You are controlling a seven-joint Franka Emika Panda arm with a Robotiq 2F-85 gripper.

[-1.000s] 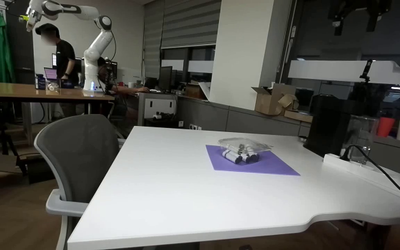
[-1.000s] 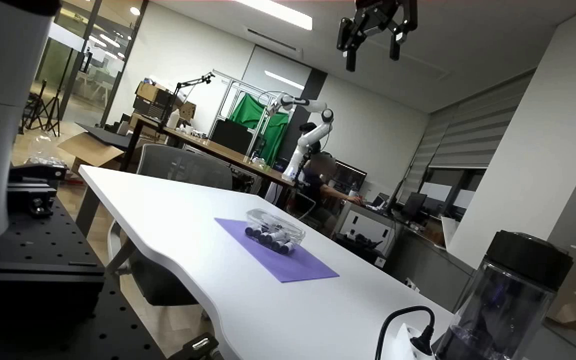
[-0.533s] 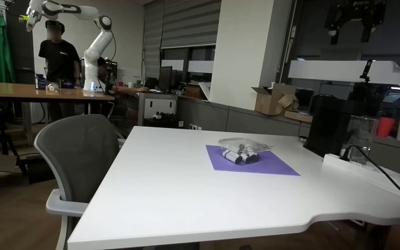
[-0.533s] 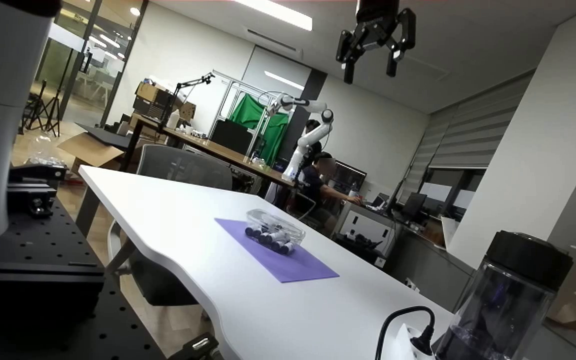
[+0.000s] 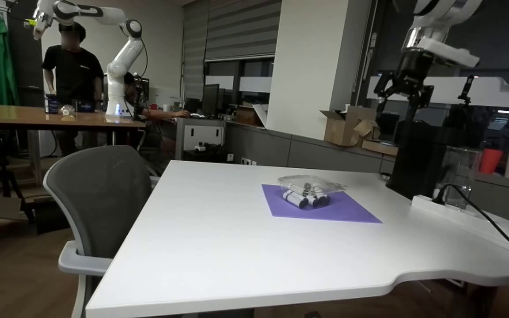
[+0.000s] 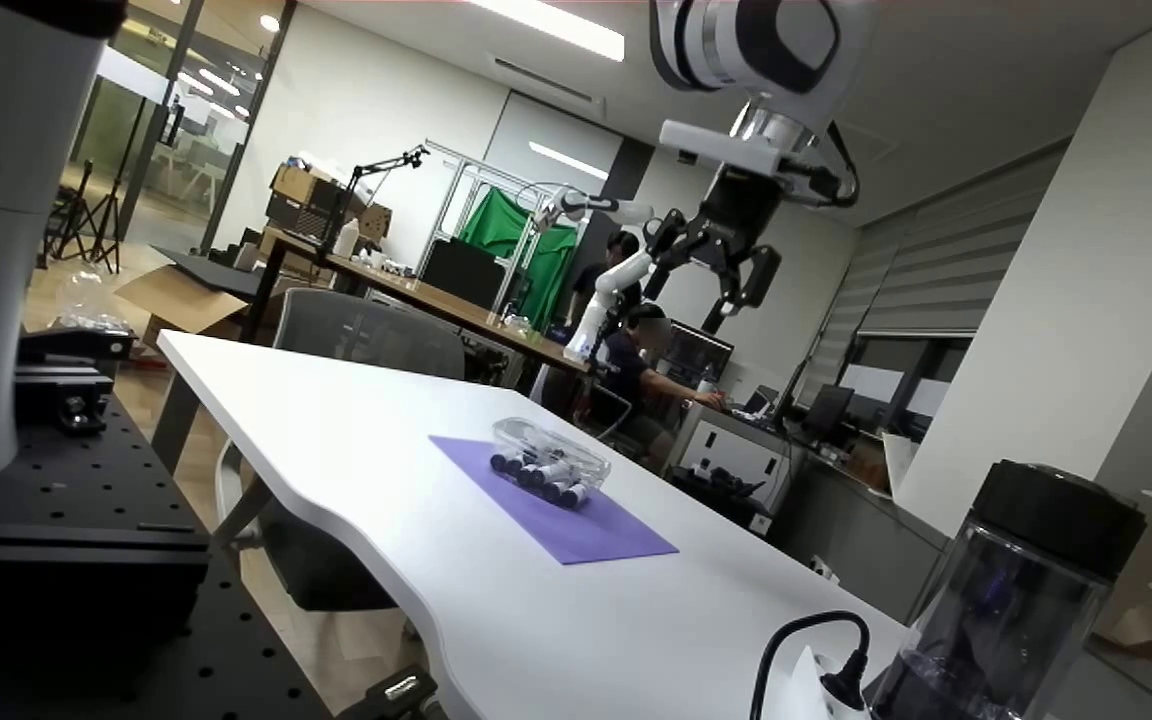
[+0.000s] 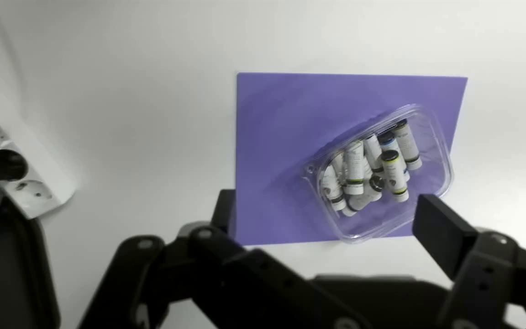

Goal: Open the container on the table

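Observation:
A clear plastic container [image 7: 427, 183] holds several white tubes with dark ends [image 7: 395, 176]. It sits on a purple sheet [image 7: 272, 160] on the white table, and shows in both exterior views [image 5: 336, 187] [image 6: 591, 462]. The clear plastic makes it hard to tell how its lid lies. My gripper [image 5: 395, 112] is open and empty, high above the table and well above the container. It is tilted in both exterior views [image 6: 683, 303]. In the wrist view the fingers [image 7: 329, 214] are wide apart, and the container shows beyond them, towards the right finger.
A white power strip [image 7: 30, 183] with a black cable stands on the table. Near it stand a clear jar with a black lid [image 6: 1006, 590] and a black object [image 5: 418, 168]. A grey chair [image 5: 100, 198] stands at a table edge.
My arm has come down, bringing the gripper lower and to the left in both exterior views, now tilted. The gripper stays open. The container has not moved. A person in the background has moved.

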